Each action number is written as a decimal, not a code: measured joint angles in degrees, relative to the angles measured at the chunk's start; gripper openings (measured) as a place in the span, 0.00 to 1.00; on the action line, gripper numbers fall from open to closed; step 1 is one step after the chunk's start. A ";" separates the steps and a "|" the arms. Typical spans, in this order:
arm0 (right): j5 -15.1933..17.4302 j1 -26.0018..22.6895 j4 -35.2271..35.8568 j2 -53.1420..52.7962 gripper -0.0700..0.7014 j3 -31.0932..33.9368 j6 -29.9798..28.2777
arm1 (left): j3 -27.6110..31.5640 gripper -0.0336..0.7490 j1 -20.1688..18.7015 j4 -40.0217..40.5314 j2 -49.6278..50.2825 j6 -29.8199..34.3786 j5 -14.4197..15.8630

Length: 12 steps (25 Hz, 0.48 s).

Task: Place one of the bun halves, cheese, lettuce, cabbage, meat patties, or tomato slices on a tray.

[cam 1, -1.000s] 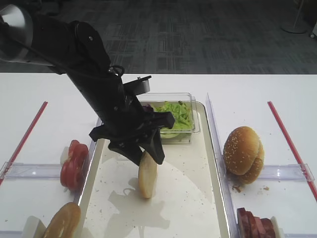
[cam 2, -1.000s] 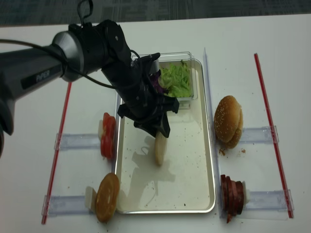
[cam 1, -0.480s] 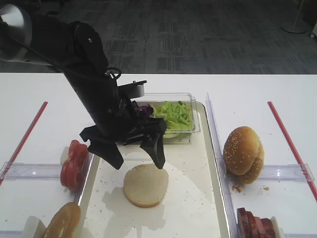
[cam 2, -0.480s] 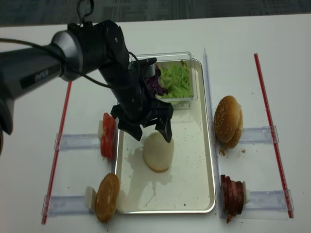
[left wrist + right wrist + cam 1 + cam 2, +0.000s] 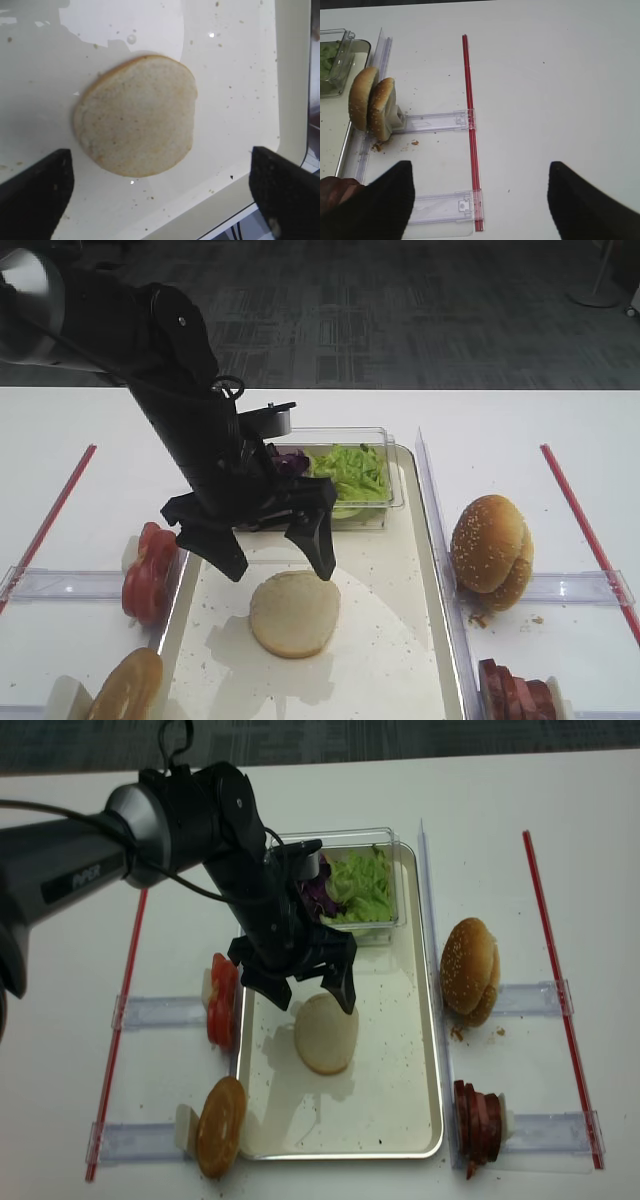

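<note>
A bun half point(image 5: 294, 613) point(image 5: 136, 116) point(image 5: 326, 1032) lies flat, pale cut face up, on the crumb-speckled cream tray point(image 5: 390, 660) point(image 5: 390, 1100). My left gripper point(image 5: 278, 568) point(image 5: 160, 195) point(image 5: 312, 1002) hangs just above it, open wide, touching nothing. Lettuce point(image 5: 350, 470) point(image 5: 362, 882) and purple cabbage point(image 5: 290, 460) point(image 5: 320, 892) fill a clear box at the tray's far end. Tomato slices point(image 5: 150, 565) point(image 5: 222, 1000) stand left of the tray, meat patties point(image 5: 515, 690) point(image 5: 478, 1125) at front right. Cheese is out of view. My right gripper point(image 5: 482, 200) is open over bare table.
Sesame-seeded buns point(image 5: 490, 550) point(image 5: 372, 102) point(image 5: 470, 970) stand in a clear rack right of the tray. Another tan bun half point(image 5: 125, 690) point(image 5: 220, 1125) stands on edge at the front left. Red strips point(image 5: 585, 530) point(image 5: 470, 125) run along both sides of the table.
The left gripper's jaws have spread wide and let go of the bun half. It stood on edge between them and now lies flat on the tray.
</note>
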 joint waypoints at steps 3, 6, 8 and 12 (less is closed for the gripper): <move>0.00 0.00 0.00 0.00 0.83 0.00 0.00 | 0.00 0.88 0.00 0.00 0.00 0.00 0.00; 0.00 0.00 0.00 0.00 0.83 0.00 0.00 | 0.00 0.88 0.00 0.00 0.00 0.00 0.00; 0.00 0.00 0.00 0.00 0.83 0.00 0.00 | 0.00 0.88 0.00 0.00 -0.61 0.00 -0.22; 0.00 0.00 0.00 0.00 0.83 0.00 0.00 | -1.98 0.88 0.00 0.11 -2.81 -0.38 0.04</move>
